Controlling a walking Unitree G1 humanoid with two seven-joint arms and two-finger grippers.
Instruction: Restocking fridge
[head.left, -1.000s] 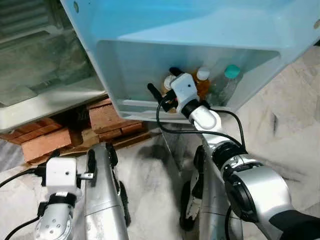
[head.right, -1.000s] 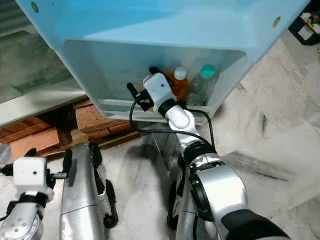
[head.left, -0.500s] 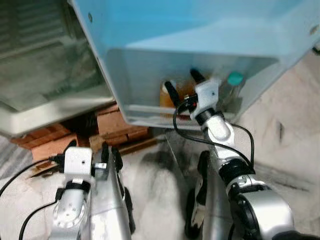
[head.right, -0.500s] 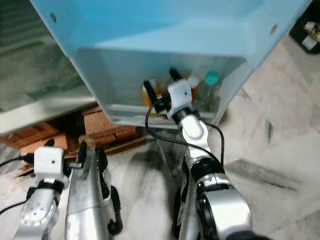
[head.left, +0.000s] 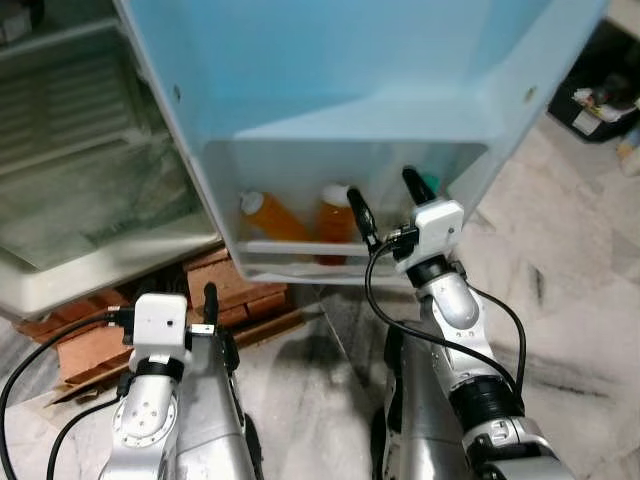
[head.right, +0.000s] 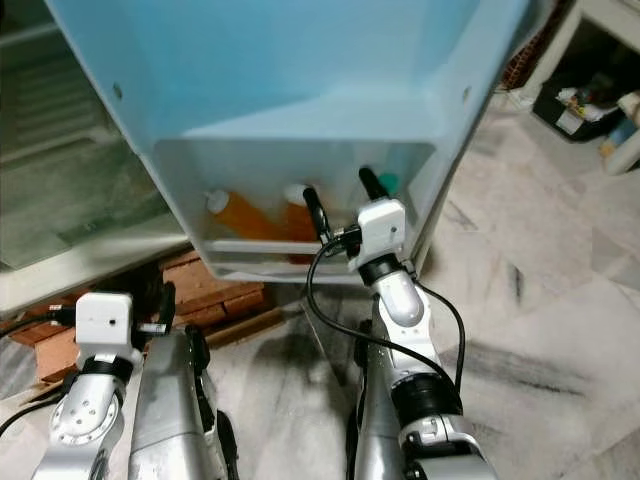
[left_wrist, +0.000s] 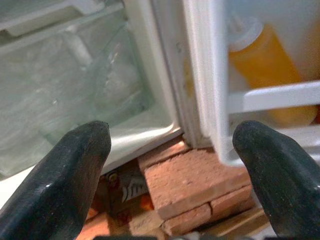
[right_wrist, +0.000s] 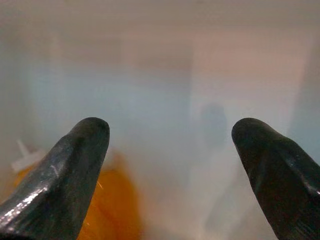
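In the fridge door shelf (head.left: 300, 247), orange bottles (head.left: 335, 213) in plain view left of the wide-spread, empty right claw (head.left: 386, 198); teal cap (head.left: 428, 183) barely visible.

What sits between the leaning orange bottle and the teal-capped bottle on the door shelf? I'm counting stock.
One upright orange bottle stands between the leaning orange bottle and the teal-capped bottle, seen in the eye views. The right tool, open, hovers there too.

Two silver, tube-shaped metal arms rise from the bottom of the head view, each ending in a white boxy wrist block. The right gripper (head.left: 385, 198) near the frame's centre has two long black fingers (head.left: 359, 212); the left gripper (head.left: 210, 298), lower left, is black too. Loose black cables loop off both wrists, and dark ribbed collars ring the joints
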